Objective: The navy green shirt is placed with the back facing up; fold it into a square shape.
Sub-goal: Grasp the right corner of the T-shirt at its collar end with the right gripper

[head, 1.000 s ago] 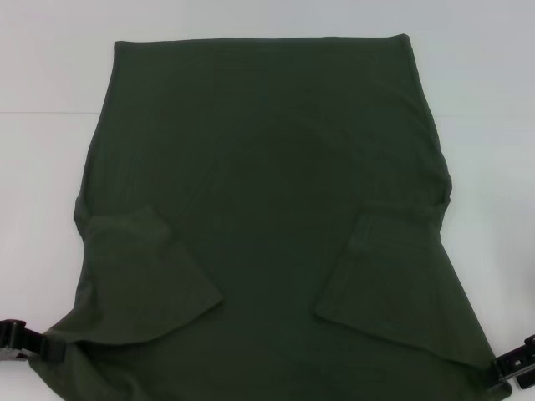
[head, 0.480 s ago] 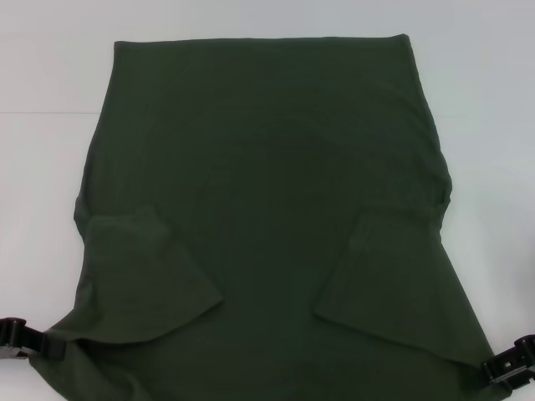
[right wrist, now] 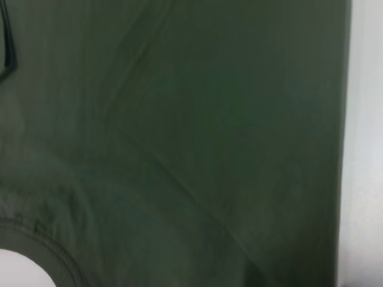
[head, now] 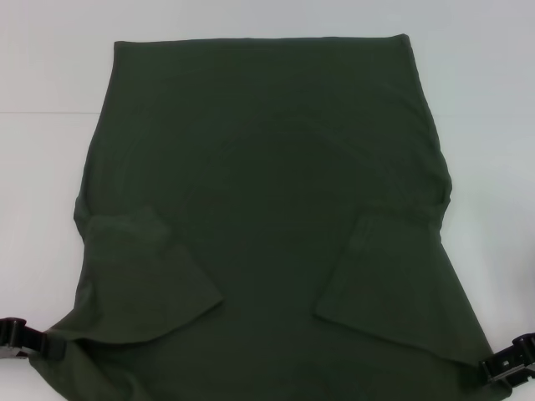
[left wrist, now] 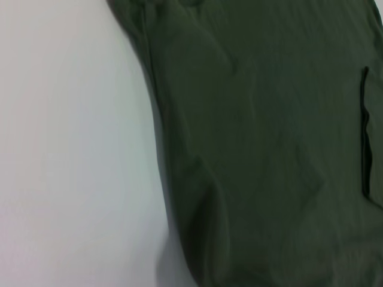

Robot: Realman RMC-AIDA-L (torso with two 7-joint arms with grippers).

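Head view: the navy green shirt [head: 267, 209] lies spread on the white surface [head: 50, 167], back up, both sleeves folded inward over the body. My left end effector [head: 33, 341] sits at the near left corner of the cloth and my right end effector [head: 506, 368] at the near right corner; each touches the shirt's edge, but I cannot tell whether either is apart, together or clamped on fabric. Risk, as I judge it: an uneven lift of the two corners would skew the fold, and a thin pinch could let a corner slip or a tucked sleeve fall open.

Left wrist view: shirt edge against bare surface; no fingers visible.

Right wrist view: smooth cloth and part of the collar seam [right wrist: 42, 251]. No lettering, label or brand is readable in any view.
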